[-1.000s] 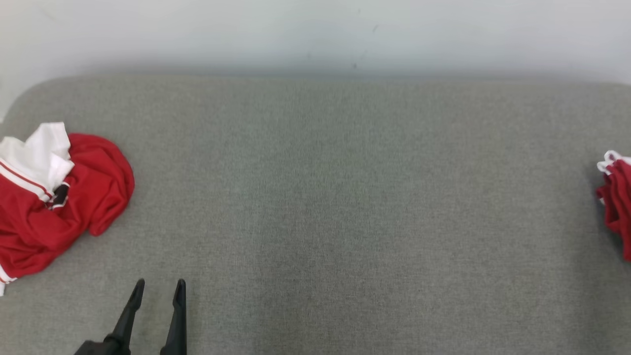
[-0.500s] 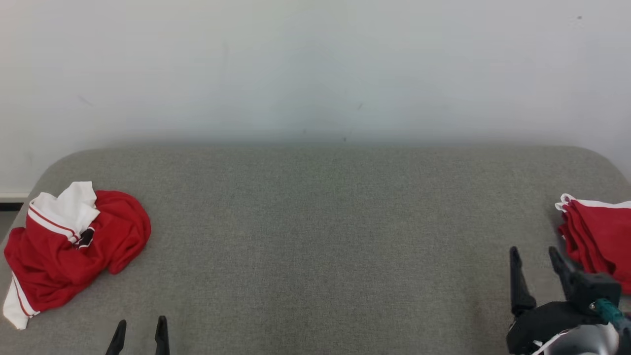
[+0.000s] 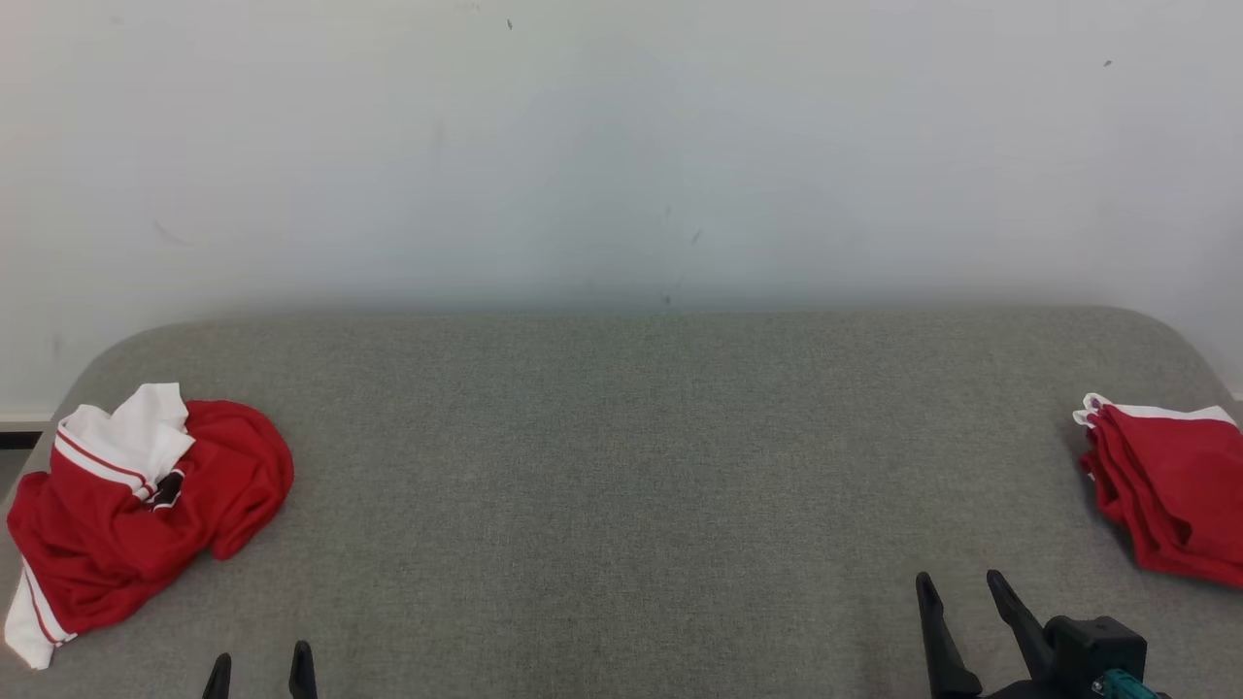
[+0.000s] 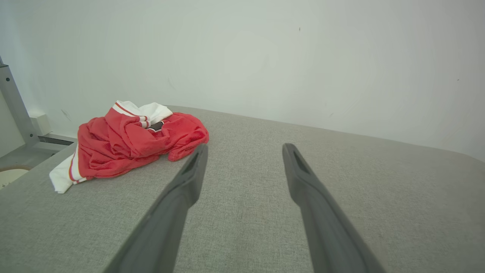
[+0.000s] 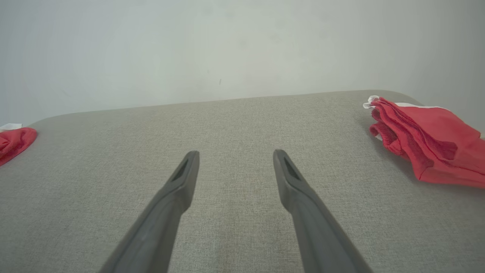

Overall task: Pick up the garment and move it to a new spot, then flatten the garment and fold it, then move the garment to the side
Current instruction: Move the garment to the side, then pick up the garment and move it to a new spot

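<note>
A crumpled red garment with white collar and trim lies bunched at the left end of the grey padded table; it also shows in the left wrist view and at the left edge of the right wrist view. My left gripper stands open and empty at the bottom left, to the right of and nearer than the garment, apart from it. Over the table's right part my right gripper is open and empty too.
A folded red cloth stack with a white edge rests at the table's right end. A pale wall rises right behind the table. A grey metal post stands beyond the left end.
The head camera has tilted up, so more wall shows and the table sits lower. The right gripper has come into the picture. Both garments lie where they were.
</note>
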Controlling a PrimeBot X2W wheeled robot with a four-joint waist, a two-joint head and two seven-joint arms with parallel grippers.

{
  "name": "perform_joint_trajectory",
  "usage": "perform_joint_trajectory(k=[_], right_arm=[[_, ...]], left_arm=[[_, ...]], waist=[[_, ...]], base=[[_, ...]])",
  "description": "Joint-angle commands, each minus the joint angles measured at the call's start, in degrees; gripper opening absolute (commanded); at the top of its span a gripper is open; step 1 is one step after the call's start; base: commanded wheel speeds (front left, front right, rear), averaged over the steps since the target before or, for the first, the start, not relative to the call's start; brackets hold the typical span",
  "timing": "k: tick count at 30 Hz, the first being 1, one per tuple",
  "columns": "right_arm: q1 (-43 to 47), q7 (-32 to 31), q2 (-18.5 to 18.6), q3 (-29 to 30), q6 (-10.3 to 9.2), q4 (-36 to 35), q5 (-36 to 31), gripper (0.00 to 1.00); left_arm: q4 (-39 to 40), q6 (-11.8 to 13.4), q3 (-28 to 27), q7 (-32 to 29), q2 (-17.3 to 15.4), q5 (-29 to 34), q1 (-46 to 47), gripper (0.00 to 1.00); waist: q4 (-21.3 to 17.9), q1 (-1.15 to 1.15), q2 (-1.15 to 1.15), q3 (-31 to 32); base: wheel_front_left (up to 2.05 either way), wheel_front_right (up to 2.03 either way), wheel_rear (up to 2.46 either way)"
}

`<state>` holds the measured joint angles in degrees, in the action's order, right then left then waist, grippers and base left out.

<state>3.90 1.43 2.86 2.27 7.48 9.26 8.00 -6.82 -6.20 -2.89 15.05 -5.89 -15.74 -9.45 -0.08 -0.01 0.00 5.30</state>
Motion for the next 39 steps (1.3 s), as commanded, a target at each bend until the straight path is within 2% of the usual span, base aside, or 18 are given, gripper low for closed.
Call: perform_joint_trajectory(k=[1, 18, 25, 32, 39], right_arm=[[0.68, -0.11, 0.04, -0.77, 0.05, -0.01, 0.51, 1.0], [0.42, 0.54, 0.01, -0.94, 0.05, 0.61, 1.23, 1.0], [0.7, 0.84, 0.02, -1.25, 0.05, 1.08, 1.6, 1.0], [1.12, 0.81, 0.03, -1.85, 0.05, 1.02, 2.32, 1.0], [0.98, 1.75, 0.01, -3.2, 0.05, 2.15, 3.79, 1.0]], left_arm=[[-0.45, -0.01, -0.37, 0.21, 0.2, 0.71, -1.41, 1.0], [-1.22, -0.3, -0.22, 0.21, 0.44, 0.86, -0.61, 1.0], [-1.88, -0.48, 0.17, 0.22, 0.18, 1.01, 0.25, 1.0], [-1.7, -0.04, 0.53, 0.17, -0.43, 1.24, -0.54, 1.0], [-0.15, 0.51, 0.81, -0.61, -1.47, 1.31, -1.14, 1.0]], waist=[[-0.27, 0.01, 0.0, 0.05], [-0.44, 0.01, 0.0, -0.07], [0.95, 0.01, 0.0, -0.22], [5.7, 0.01, 0.0, -0.06], [13.51, 0.01, 0.0, 0.29]], base=[[0.0, 0.0, 0.0], [0.0, 0.0, 0.0], [0.0, 0.0, 0.0], [0.0, 0.0, 0.0], [0.0, 0.0, 0.0]])
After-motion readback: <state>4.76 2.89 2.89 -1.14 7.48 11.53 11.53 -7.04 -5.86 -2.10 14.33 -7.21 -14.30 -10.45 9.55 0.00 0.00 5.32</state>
